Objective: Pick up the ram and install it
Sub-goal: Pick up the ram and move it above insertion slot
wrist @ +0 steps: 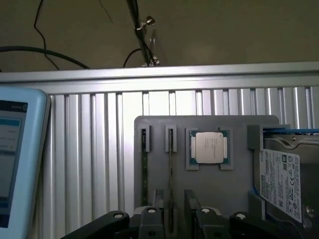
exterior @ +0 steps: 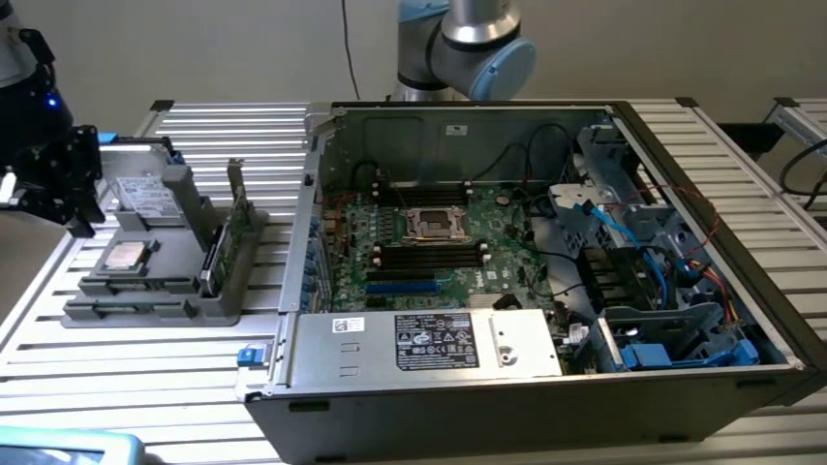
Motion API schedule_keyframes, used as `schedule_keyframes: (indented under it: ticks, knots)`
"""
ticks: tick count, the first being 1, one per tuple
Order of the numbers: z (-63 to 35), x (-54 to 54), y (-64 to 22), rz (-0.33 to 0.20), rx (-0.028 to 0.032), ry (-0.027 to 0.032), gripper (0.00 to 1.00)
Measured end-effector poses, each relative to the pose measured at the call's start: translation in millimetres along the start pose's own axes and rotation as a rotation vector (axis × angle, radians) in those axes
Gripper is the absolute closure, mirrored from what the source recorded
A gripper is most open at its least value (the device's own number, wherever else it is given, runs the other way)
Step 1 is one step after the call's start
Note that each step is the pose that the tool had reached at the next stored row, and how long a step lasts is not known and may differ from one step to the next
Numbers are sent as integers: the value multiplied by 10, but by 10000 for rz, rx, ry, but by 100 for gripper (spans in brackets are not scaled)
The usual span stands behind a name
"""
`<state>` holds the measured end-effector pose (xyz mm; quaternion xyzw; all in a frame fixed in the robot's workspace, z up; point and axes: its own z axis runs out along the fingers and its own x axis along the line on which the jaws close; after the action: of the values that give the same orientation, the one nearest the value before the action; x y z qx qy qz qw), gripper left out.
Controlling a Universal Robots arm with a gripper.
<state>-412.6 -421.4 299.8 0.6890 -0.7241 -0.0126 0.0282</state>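
Observation:
In the wrist view, two thin green sticks stand on edge in narrow slots of a grey fixture (wrist: 239,124). The ram (wrist: 171,164) runs toward the gap between my fingers, and a second stick (wrist: 144,169) lies parallel beside it. My gripper (wrist: 177,221) hangs above the fixture's near end. It is open, with nothing between its black fingers (wrist: 150,218). In the exterior view, the gripper (exterior: 52,184) hovers over the fixture (exterior: 91,315) at the exterior view's left. Black memory slots (exterior: 427,254) lie beside the processor socket in the open computer case (exterior: 387,407).
The fixture also holds a square silver processor chip (wrist: 208,148) and a hard drive (wrist: 281,181). Taller green cards (exterior: 236,199) stand at its side nearest the case. A tablet (wrist: 20,159) lies on the slatted table (wrist: 89,149). Blue cables (exterior: 646,252) fill the case's right part.

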Motion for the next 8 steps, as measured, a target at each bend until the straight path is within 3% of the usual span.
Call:
schedule_keyframes:
  ticks: [2,8]
  knots:
    - [20,3,1,1,42,18,69]
    - [110,52,-1,3,52,43,69]
